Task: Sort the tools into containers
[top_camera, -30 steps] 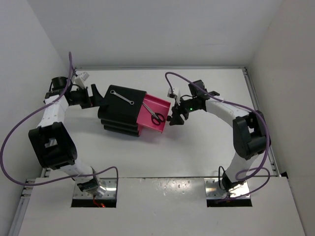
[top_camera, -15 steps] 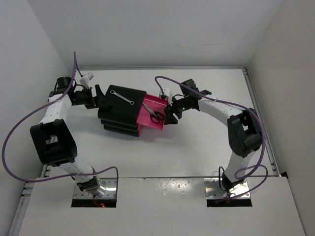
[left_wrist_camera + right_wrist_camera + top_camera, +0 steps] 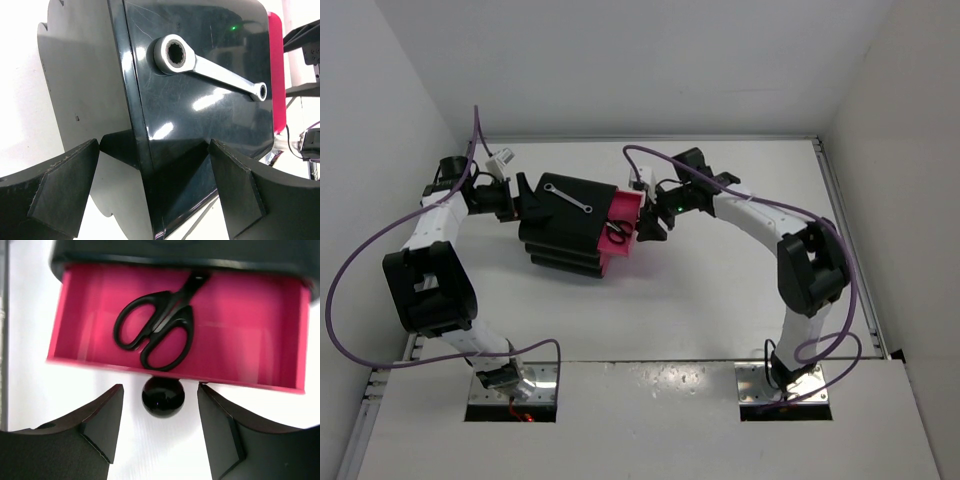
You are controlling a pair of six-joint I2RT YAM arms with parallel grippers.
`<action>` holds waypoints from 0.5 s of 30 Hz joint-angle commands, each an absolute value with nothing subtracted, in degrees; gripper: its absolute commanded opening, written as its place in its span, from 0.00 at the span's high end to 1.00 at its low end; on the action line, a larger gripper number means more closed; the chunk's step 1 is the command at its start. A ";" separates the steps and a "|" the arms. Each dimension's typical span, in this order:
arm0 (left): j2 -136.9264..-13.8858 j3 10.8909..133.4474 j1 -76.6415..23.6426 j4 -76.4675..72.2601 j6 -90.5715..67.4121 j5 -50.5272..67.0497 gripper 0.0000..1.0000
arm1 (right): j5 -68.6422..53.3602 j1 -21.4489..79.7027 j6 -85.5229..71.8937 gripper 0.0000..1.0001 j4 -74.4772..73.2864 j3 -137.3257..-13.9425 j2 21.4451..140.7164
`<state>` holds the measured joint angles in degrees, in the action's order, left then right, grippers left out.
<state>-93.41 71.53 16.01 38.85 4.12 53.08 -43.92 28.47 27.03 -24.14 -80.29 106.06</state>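
A black drawer unit (image 3: 565,235) lies left of centre. Its top magenta drawer (image 3: 623,228) stands partly out with black scissors (image 3: 618,232) inside. A slim silver wrench (image 3: 568,198) lies on top of the unit, and it also shows in the left wrist view (image 3: 210,67). My left gripper (image 3: 525,205) is open, its fingers (image 3: 65,185) astride the unit's back edge (image 3: 135,150). My right gripper (image 3: 160,425) is open with the drawer's round black knob (image 3: 163,396) between its fingers, not clamped. The scissors (image 3: 160,332) lie in the drawer (image 3: 250,340). The green-handled screwdriver and the yellow-and-black piece are out of view.
White walls close in the table at the back and on both sides. A metal rail (image 3: 835,200) runs along the right edge. Purple cables loop from both arms (image 3: 650,155). The right arm's parts (image 3: 305,45) show beyond the drawer in the left wrist view.
The magenta drawer has slid left, further into the unit, and my right gripper has moved left with it at the knob. My left gripper has edged closer to the unit's back.
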 commanded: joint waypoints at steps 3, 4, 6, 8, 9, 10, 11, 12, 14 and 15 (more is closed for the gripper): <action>-96.24 68.91 13.54 42.36 9.76 44.21 0.04 | -48.34 31.73 26.02 0.39 -19.34 -84.55 108.37; -96.24 68.91 13.54 42.36 9.76 43.69 0.04 | -48.34 32.51 26.02 0.39 -19.34 -84.55 109.24; -96.24 68.91 13.54 42.36 9.76 43.68 0.04 | -48.34 33.22 24.36 0.39 -17.85 -85.60 110.12; -96.24 68.91 13.54 42.36 9.76 43.68 0.04 | -48.34 33.84 23.21 0.39 -15.65 -86.39 111.52; -96.24 68.91 13.54 42.36 9.76 43.68 0.04 | -48.34 34.45 21.72 0.39 -14.77 -86.40 111.53; -96.24 68.91 13.54 42.36 9.76 43.68 0.04 | -48.34 34.98 20.93 0.39 -13.11 -86.40 112.40; -96.24 68.91 13.54 42.36 10.28 43.68 0.04 | -47.73 34.98 20.31 0.39 -12.40 -87.09 113.11; -96.24 68.91 13.54 42.36 10.28 43.68 0.04 | -47.72 35.59 18.56 0.39 -11.61 -87.62 113.12; -96.24 68.38 13.54 42.36 10.28 43.68 0.04 | -46.33 35.60 16.27 0.39 -8.27 -87.63 114.43; -96.24 68.38 13.54 42.36 10.28 43.68 0.04 | -45.80 36.12 13.21 0.39 -7.04 -87.63 114.43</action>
<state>-93.41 71.53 15.92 38.83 4.29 52.97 -44.91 34.68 19.09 -13.54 -85.49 113.54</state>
